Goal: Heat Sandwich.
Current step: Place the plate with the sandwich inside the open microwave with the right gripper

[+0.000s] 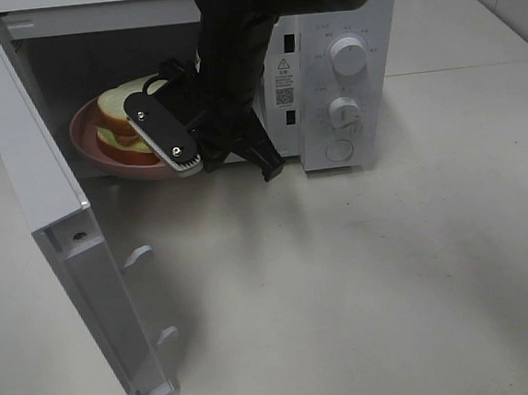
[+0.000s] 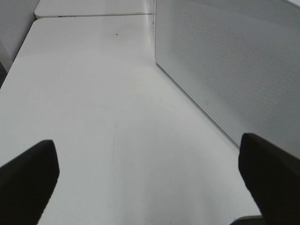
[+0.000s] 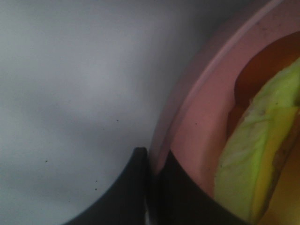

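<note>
Two claws showed. The right claw (image 3: 151, 158) was clenched on the rim of the pink plate (image 1: 88, 139), its dark fingers (image 3: 122, 197) pinching the edge. The sandwich (image 1: 116, 118) lay on that plate just beside them, though whether they touched it could not be told. Plate and sandwich sat only partly inside the white microwave (image 1: 336, 71), whose door (image 1: 53, 216) stood swung wide, on a pale table (image 1: 372, 271). The left claw (image 2: 150, 183) hung released, jaws far apart, over bare tabletop beside the microwave's perforated side. The sandwich lay flat, slices stacked, its layered edge of filling facing the open front. The arm hid part of it, so its long axis could not be told.
</note>
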Robot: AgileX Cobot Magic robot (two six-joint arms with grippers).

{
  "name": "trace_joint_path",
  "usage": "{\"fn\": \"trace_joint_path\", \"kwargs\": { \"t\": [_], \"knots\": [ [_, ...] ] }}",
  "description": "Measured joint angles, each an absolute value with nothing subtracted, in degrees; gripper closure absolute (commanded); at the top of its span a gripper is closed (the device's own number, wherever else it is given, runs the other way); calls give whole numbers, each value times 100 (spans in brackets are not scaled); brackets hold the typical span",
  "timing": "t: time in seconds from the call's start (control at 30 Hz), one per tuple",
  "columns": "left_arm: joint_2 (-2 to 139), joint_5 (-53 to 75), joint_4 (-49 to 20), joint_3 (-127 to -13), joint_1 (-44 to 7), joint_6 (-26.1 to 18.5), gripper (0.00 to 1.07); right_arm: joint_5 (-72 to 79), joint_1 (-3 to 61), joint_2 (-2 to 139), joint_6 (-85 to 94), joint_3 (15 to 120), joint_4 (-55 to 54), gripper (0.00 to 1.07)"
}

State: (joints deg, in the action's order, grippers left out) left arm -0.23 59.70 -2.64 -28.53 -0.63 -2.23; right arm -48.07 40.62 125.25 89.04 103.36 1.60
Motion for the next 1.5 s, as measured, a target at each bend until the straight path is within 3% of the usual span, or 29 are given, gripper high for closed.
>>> {"fn": "trace_joint_path", "kwargs": {
  "t": [0.93,1.5],
  "knots": [
    [-23,5970,-264,-2853,-63,-223,7,-5122,4005,13877,8004,12387,636,104],
    [-23,5970,-264,-2853,-63,-223,7,-4956,3908,14106,7918,12531,785,99]
  ]
}}
